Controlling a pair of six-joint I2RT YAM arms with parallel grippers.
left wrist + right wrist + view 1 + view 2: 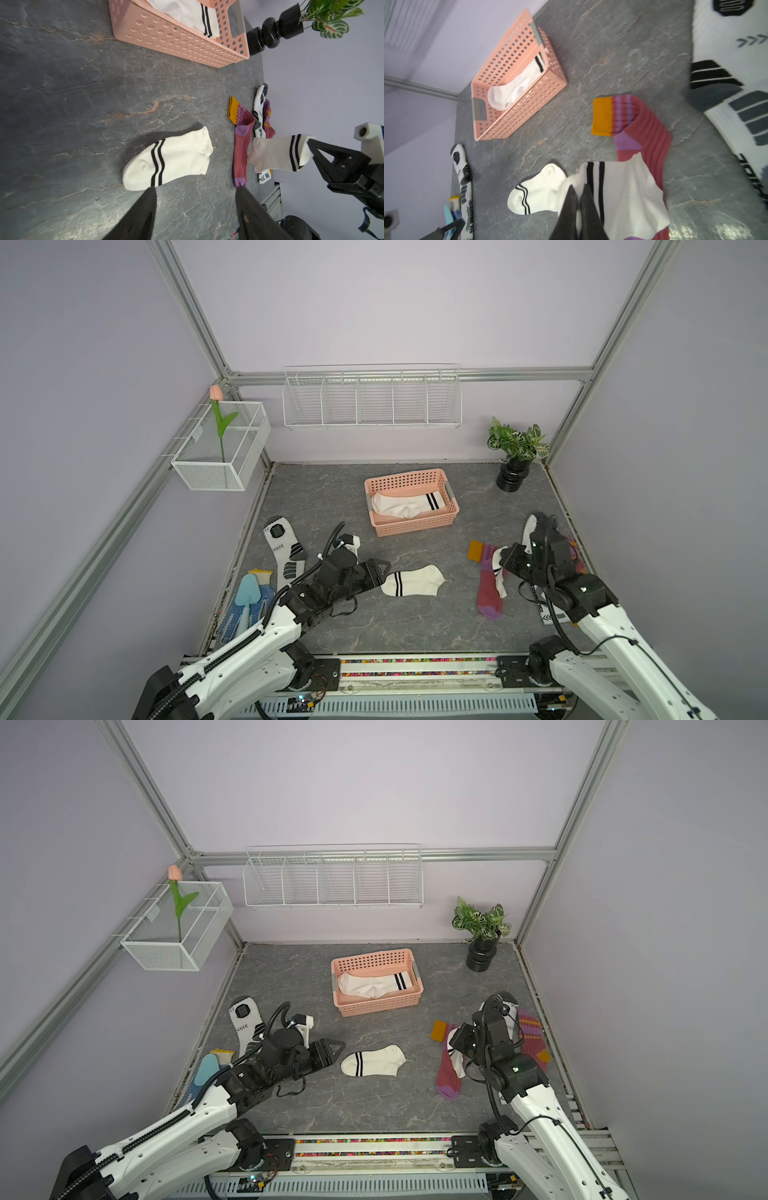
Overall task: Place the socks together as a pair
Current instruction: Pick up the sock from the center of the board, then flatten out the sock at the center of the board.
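On table (415, 626): two maroon socks (449, 1075) (531, 1032), two sports socks (286, 556) (529, 529), one striped sock (413, 580); right hand (578, 188) clamps matching sock (623, 197); left hand (196, 188) apart.

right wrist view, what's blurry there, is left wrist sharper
Right wrist view: sports sock and right end effector, shut on the hanging striped sock, look soft. Left wrist view: flat striped sock crisp, dark shadow beside it.

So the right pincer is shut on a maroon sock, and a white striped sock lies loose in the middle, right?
No: the right pincer is shut on a white two-stripe sock, not a maroon one, as the right wrist view shows. The loose white striped sock does lie in the middle.
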